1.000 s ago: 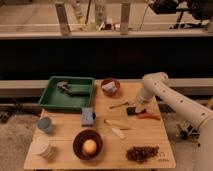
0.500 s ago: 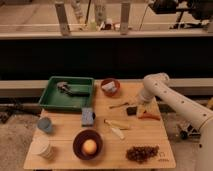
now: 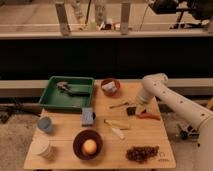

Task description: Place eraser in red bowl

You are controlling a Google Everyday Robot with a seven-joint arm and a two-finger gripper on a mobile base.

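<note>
eraser [image 3: 130,111] is on the desk [image 3: 156,133], right of centre, just left of the orange-handled tool [image 3: 148,117]. end effector [image 3: 135,106] is down right on top of it, touching or a hair above, can't tell which. Can't tell whether it's clenched or released either. white arm [image 3: 159,86] comes in from the right. red bowl [image 3: 110,86] sits up-left of the eraser, apart from it, near the back edge, with a pale item inside. green tray [image 3: 50,98] is left of the bowl. blue-grey block [image 3: 88,116] is in front of the tray. dark bowl [image 3: 76,143] is at the front, holding an orange round object [image 3: 89,146]. grapes [image 3: 141,153] are front right.
</note>
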